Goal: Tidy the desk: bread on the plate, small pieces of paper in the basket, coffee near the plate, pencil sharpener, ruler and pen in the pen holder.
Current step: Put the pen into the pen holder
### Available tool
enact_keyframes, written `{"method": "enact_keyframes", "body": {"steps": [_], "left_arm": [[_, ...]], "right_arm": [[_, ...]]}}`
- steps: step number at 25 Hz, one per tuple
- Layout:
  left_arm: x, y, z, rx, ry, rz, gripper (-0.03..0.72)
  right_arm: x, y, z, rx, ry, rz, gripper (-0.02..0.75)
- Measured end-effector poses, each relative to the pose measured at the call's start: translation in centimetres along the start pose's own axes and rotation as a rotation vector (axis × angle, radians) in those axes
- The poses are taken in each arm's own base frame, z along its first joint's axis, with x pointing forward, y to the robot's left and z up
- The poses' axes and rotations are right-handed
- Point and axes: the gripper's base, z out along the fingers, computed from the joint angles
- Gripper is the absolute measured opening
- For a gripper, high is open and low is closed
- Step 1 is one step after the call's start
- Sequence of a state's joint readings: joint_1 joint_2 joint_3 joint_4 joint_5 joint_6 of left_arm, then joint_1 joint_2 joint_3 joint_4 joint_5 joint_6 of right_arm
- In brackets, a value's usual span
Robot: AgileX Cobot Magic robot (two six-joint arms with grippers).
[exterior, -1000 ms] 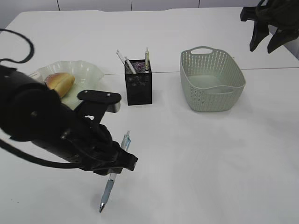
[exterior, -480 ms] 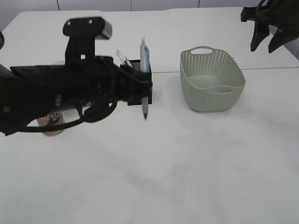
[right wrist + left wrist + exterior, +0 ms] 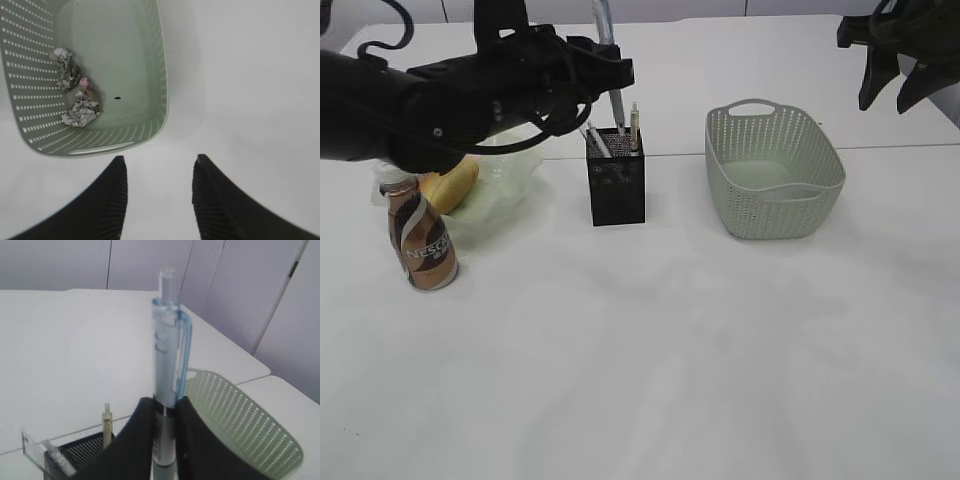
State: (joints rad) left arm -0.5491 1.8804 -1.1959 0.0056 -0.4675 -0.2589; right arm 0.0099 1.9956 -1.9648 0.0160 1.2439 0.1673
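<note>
The left gripper clamps the blue pen upright, tip down above the black mesh pen holder for a drop-in, while the right gripper hangs open, empty, to the right of the basket.

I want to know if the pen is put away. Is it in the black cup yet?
Not yet. The left tool holds the pen upright above the black cup, its clicker end up. Its lower end is hidden.
</note>
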Motion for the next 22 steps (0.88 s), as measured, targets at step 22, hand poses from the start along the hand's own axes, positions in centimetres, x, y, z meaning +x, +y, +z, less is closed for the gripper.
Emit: {"method": "enact_keyframes", "body": {"steps": [22], "left_arm": [[4.2,5.4,7.3,-0.084,0.019,0.019,0.080]], "right_arm": [[0.0,-0.2,0.0,0.025,-0.004,-0.010,0.318]]}}
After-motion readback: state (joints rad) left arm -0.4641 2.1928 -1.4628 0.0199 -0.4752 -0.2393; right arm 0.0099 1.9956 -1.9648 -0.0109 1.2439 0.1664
